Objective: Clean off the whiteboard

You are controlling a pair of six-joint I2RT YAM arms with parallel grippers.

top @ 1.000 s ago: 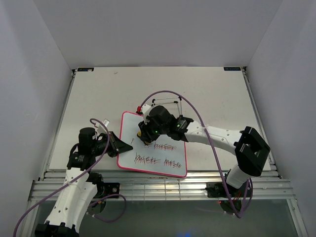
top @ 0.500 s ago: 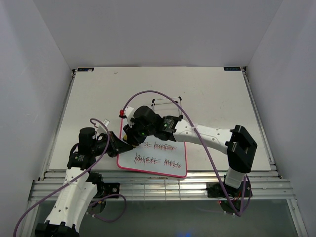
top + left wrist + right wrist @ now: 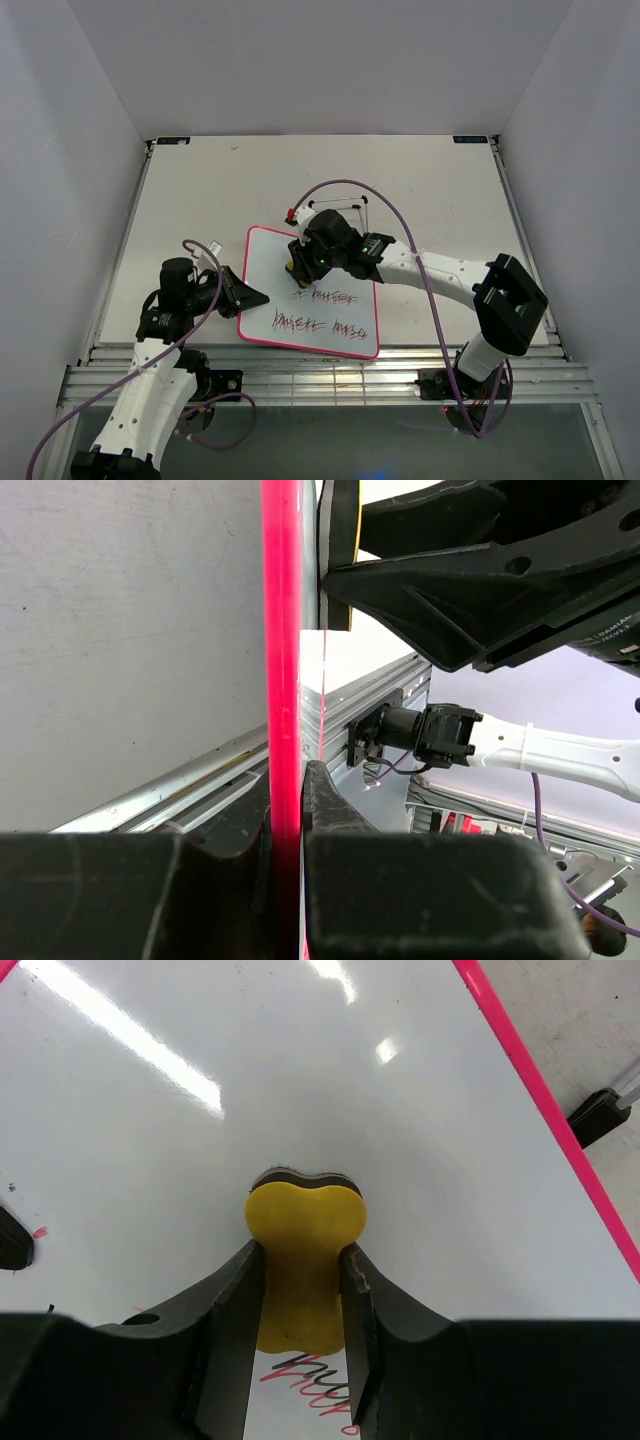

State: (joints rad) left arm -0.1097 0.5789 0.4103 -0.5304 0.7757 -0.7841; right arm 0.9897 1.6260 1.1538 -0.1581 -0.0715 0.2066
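The whiteboard [image 3: 264,262] is held at a slant over the table, with a pink-red frame and red and black scribbles [image 3: 320,322] on its near half. My right gripper [image 3: 297,268] is over the board's upper middle, shut on a small yellow eraser [image 3: 305,1222] whose dark felt face presses on the white surface [image 3: 450,1180]. Scribbles [image 3: 312,1380] show just in front of the eraser. At the board's left edge, my left gripper [image 3: 256,297] is shut on the pink frame [image 3: 283,630], which runs straight up between its fingers [image 3: 325,795].
A thin wire stand [image 3: 338,205] sits on the table just beyond the board. A black clip foot [image 3: 600,1115] juts from the board's far edge. Aluminium rails [image 3: 320,360] line the table's near edge, and white walls close in the sides.
The right gripper swept the eraser left across the board's upper part, then back right to the upper middle. The left gripper has not moved.
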